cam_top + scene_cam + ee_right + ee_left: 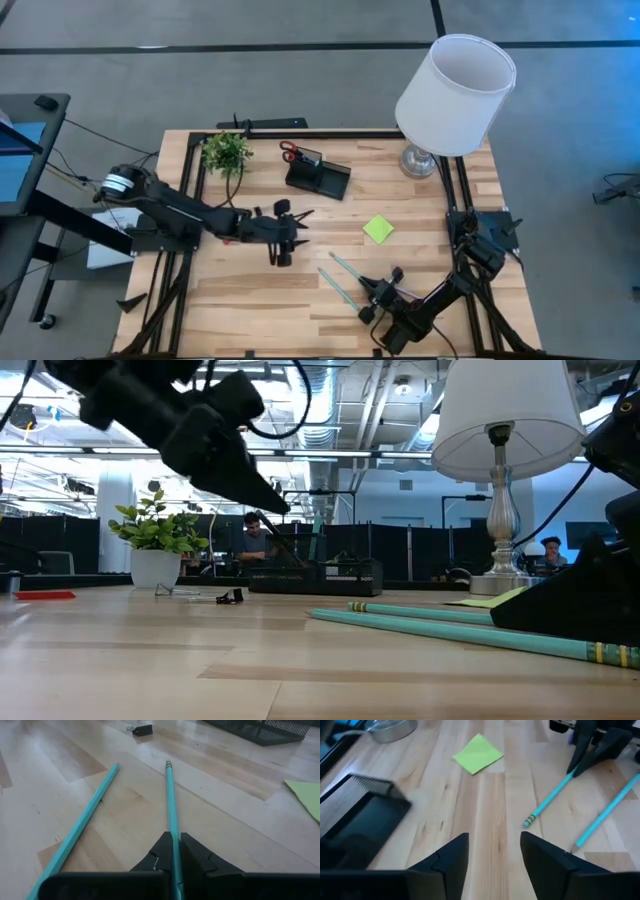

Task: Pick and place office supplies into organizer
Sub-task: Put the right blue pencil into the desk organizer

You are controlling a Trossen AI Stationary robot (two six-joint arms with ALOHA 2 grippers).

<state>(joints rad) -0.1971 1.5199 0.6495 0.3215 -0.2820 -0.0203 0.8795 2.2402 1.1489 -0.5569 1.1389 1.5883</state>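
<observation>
My right gripper [373, 293] is low at the table's near right, shut on a teal pencil [169, 805]. A second teal pencil [338, 286] lies flat beside it. My left gripper [494, 855] is open and empty, raised above the table's middle [297, 232]. The lime-green sticky-note pad [378, 229] lies flat to its right. The black organizer [318, 176] stands at the far middle with red-handled scissors [290, 152] in it. A small black clip [142, 730] lies on the table. My right gripper pinches the teal pencil between its two fingers at the end away from the eraser [173, 851]. The fingers come in low from the near right and lie along the pencil. The pencil runs forward from them, its eraser end [168, 766] down at the table.
A potted plant [226, 152] stands at the far left and a white-shaded lamp [455, 90] at the far right. A red flat thing [45, 595] lies at the left. Bare wood lies between the grippers and the organizer. People sit in the room behind.
</observation>
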